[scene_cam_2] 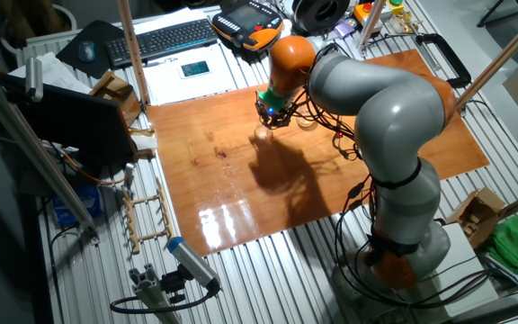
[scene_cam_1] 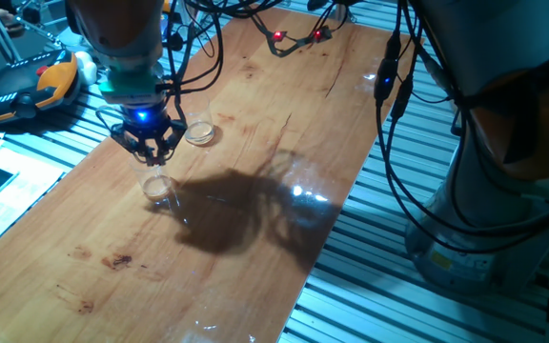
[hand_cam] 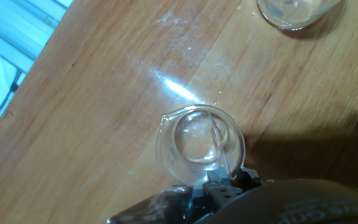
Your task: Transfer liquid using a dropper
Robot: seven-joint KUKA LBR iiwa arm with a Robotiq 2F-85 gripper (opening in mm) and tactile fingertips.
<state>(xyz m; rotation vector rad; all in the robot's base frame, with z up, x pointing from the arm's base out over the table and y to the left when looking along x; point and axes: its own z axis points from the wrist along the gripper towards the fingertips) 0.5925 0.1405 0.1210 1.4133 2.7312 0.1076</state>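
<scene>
The claw [scene_cam_1: 147,148] hangs directly above a small clear glass [scene_cam_1: 158,187] on the wooden counter [scene_cam_1: 284,114], clamped on the dropper [hand_cam: 221,155], whose thin clear tube reaches down into the glass in the hand view, with a trace of red at the top by the fingertips. A second glass [scene_cam_1: 199,132] sits nearby, apart from the first. The liquid is too faint to make out in either vessel. The risk from here is the tube's slant: it leans toward the near wall of the glass, so a sideways move before lifting clear could catch the rim and tip the light vessel, or twist the dropper within the grip. Squeezing harder might release drops early.
</scene>
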